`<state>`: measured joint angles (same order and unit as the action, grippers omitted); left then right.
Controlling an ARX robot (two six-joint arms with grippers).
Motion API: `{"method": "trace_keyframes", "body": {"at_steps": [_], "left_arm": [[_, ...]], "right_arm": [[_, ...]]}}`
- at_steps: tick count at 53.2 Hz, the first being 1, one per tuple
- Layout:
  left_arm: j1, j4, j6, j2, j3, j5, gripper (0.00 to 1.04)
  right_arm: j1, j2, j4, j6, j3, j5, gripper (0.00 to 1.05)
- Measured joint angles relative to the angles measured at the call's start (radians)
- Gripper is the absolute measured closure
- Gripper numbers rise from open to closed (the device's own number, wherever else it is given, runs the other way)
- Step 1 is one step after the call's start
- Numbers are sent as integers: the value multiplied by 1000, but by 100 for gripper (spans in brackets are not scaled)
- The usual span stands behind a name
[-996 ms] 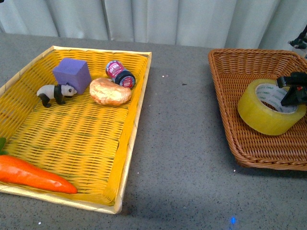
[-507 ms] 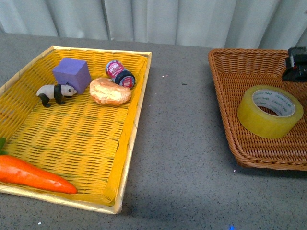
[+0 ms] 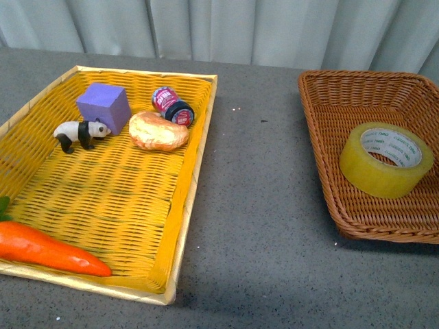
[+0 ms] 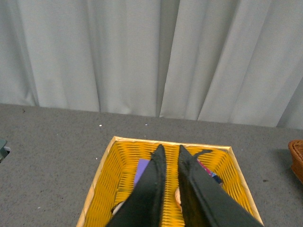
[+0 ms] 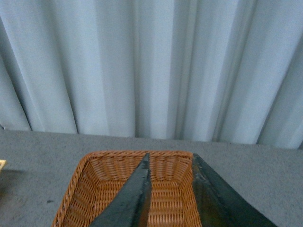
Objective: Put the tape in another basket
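The tape (image 3: 386,159), a wide yellowish roll with a white printed core, lies flat inside the brown wicker basket (image 3: 322,137) at the right of the front view. Neither arm shows in that view. In the right wrist view my right gripper (image 5: 170,158) is open and empty, held high above the brown basket (image 5: 83,189); the tape is out of that view. My left gripper (image 4: 169,150) is partly open and empty, raised over the yellow basket (image 4: 106,163).
The yellow woven tray (image 3: 199,147) at the left holds a purple cube (image 3: 103,104), a panda figure (image 3: 79,133), a bread roll (image 3: 158,131), a small jar (image 3: 171,104) and a carrot (image 3: 48,249). Grey tabletop (image 3: 257,199) separates the two baskets. Curtains hang behind.
About two seconds ago my right gripper was at the tape's core. It has let go, lifted away to the upper right and left the front view. The tape settled flat in the brown basket.
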<state>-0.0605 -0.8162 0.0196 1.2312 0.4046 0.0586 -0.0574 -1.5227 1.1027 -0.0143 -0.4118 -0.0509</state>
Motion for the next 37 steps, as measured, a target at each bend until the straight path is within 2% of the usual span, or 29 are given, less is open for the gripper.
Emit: {"method": "trace_keyframes", "body": {"at_steps": [2, 5, 17, 37], "left_arm": [[13, -7, -2, -31, -37, -14, 100], [43, -10, -6, -74, -84, -53, 101], [58, -5, -11, -200, -202, -56, 101], [58, 118, -12, -446, -326, -56, 101]], "right_arm": [[3, 22, 15, 1, 43, 5, 91], [34, 45, 58, 2, 102, 51, 103], [55, 204, 16, 3, 227, 52, 104], [56, 525, -181, 3, 352, 51, 104]]}}
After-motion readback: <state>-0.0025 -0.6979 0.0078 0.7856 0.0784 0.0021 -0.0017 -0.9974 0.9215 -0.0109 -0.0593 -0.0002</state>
